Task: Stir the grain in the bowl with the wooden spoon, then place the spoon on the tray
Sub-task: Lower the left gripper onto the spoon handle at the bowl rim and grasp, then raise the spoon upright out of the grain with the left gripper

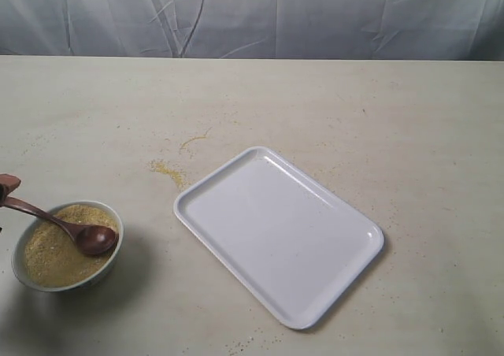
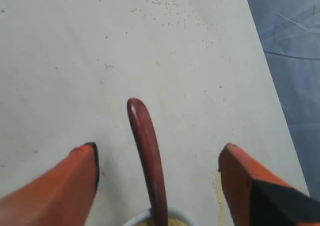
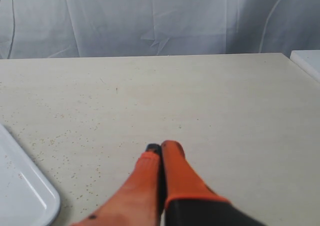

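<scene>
Table (image 1: 354, 112): bowl (image 1: 118, 242) at front left, holding the grain (image 1: 47, 254). Wooden spoon (image 1: 67, 226) rests head-down in the grain, handle leaning out over the bowl's left rim. Tray (image 1: 279, 234) lies flat right of the bowl, apart from it. Loose grains (image 1: 168, 171) lie on the table behind the gap between them.

Pale beige table (image 1: 315, 104), creased pale grey cloth backdrop (image 1: 315, 17) behind its far edge

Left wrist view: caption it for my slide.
Open left claw straddles the wooden spoon, not touching its handle.
</scene>
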`<state>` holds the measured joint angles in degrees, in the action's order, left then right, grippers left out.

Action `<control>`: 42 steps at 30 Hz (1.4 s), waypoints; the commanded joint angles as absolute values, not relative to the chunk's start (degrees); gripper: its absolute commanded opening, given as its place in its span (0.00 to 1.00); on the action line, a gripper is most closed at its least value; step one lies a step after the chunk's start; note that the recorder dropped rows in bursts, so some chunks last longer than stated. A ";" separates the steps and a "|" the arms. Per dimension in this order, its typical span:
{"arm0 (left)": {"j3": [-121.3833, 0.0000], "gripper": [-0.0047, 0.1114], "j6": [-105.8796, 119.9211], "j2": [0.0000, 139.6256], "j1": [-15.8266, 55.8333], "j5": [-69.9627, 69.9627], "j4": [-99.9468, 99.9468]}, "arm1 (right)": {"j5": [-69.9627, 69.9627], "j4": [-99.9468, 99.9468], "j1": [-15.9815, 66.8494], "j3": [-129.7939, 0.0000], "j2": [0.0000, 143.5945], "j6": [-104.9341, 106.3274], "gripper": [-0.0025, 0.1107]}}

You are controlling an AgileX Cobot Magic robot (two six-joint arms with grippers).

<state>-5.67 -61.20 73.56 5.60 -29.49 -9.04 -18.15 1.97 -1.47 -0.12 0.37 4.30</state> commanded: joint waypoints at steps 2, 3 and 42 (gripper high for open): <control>-7.31 0.60 -57.37 73.98 5.87 -29.17 -15.64 | -17.39 1.71 -1.30 0.00 0.00 4.32 0.02; -7.77 0.60 -56.45 74.52 5.87 -29.17 -15.76 | -17.39 1.71 -1.30 0.00 0.00 4.32 0.02; -10.97 0.04 -72.13 81.61 5.87 -46.18 3.39 | -17.39 2.01 -1.30 0.00 0.00 4.32 0.02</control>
<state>-10.91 -71.59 84.40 5.60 -40.75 0.89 -18.15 1.97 -1.47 -0.12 0.37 4.30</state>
